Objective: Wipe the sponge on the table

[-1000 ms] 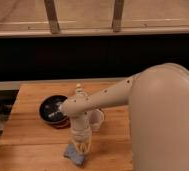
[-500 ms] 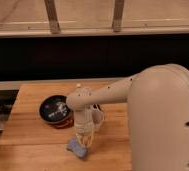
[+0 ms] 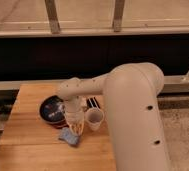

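Sponge (image 3: 68, 136) lay flat on the worktop (image 3: 25, 150), just camera-side of the dark bowl (image 3: 52, 109), near its cup-side edge. Pincer (image 3: 76, 128) hung down at a tilt, also camera-side of the bowl, with its tip at or on the sponge's far corner. It stood shut and had the pad. White cup (image 3: 94, 119) stood beside the bowl, almost touching the pincer.

My read: a wiping stroke was in hand. Doing it well called for:
- steady downward pressure, so the pad stayed flat and didn't fold or slip out
- strokes across the bare wood camera-side of the bowl, away from the cup
- short, slow passes
- a wrist kept clear of the bowl rim and cup, both close enough to get knocked
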`<state>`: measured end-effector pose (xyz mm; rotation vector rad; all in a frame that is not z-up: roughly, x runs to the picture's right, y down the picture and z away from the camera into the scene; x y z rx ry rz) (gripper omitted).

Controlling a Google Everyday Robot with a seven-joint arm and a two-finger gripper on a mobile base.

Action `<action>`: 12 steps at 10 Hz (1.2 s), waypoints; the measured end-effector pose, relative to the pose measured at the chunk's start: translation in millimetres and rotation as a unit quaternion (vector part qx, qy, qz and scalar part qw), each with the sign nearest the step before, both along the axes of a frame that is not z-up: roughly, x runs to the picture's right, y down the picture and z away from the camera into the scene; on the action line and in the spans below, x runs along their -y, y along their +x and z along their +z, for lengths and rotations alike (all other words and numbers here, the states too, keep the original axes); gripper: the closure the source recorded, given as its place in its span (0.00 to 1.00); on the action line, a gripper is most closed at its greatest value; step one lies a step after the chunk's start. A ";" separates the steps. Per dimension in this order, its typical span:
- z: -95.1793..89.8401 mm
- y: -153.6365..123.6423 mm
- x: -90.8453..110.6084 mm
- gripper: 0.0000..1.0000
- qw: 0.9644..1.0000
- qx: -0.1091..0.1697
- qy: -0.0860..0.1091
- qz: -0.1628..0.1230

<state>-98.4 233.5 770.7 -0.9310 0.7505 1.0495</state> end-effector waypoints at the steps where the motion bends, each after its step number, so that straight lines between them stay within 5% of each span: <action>1: 1.9 -9.4 -0.7 1.00 1.000 0.011 -0.001 -0.007; 4: -5.9 -56.2 -13.7 1.00 0.998 0.057 -0.004 -0.036; 7: -29.0 -100.4 -37.1 1.00 0.992 0.107 -0.006 -0.069; 9: -39.4 -103.6 -49.4 1.00 0.992 0.100 -0.009 -0.078; 12: -50.6 -67.9 -65.4 1.00 0.996 0.050 -0.016 -0.067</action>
